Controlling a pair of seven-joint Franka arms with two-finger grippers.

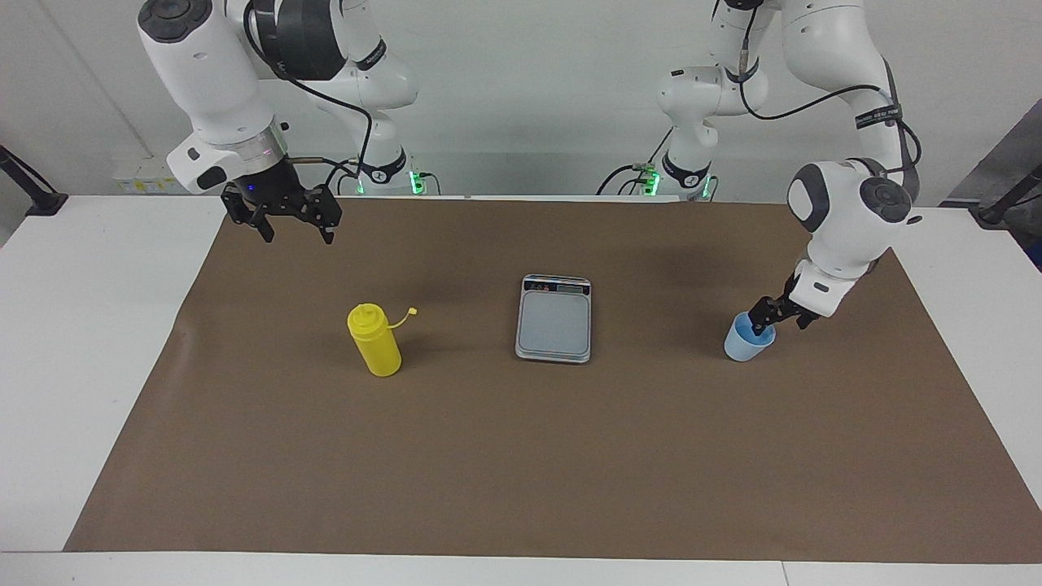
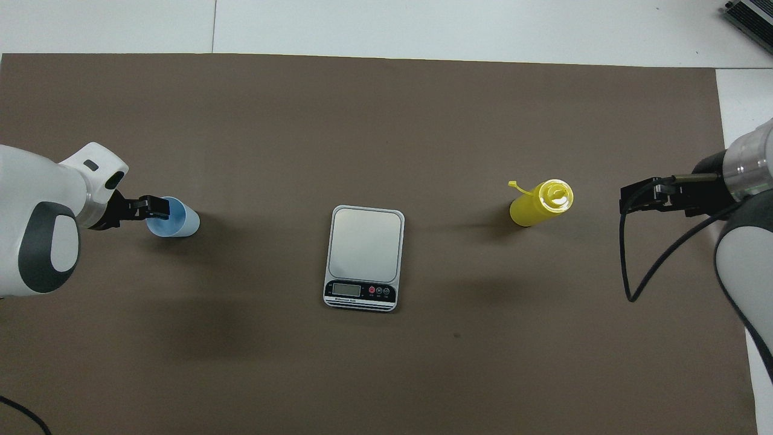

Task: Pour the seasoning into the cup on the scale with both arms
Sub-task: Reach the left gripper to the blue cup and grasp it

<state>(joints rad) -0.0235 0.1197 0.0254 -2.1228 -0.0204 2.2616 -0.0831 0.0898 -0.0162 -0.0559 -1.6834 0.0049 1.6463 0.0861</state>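
Note:
The yellow seasoning bottle stands upright on the brown mat toward the right arm's end, its cap hanging off on its tether; it also shows in the overhead view. The silver-grey scale lies bare at the mat's middle, display edge toward the robots. The light-blue cup stands on the mat toward the left arm's end. My left gripper is low at the cup's rim, its tip reaching into the cup. My right gripper is open, empty and raised over the mat's edge, apart from the bottle.
The brown mat covers most of the white table. Black cables hang from the right arm's wrist. Nothing else lies on the mat.

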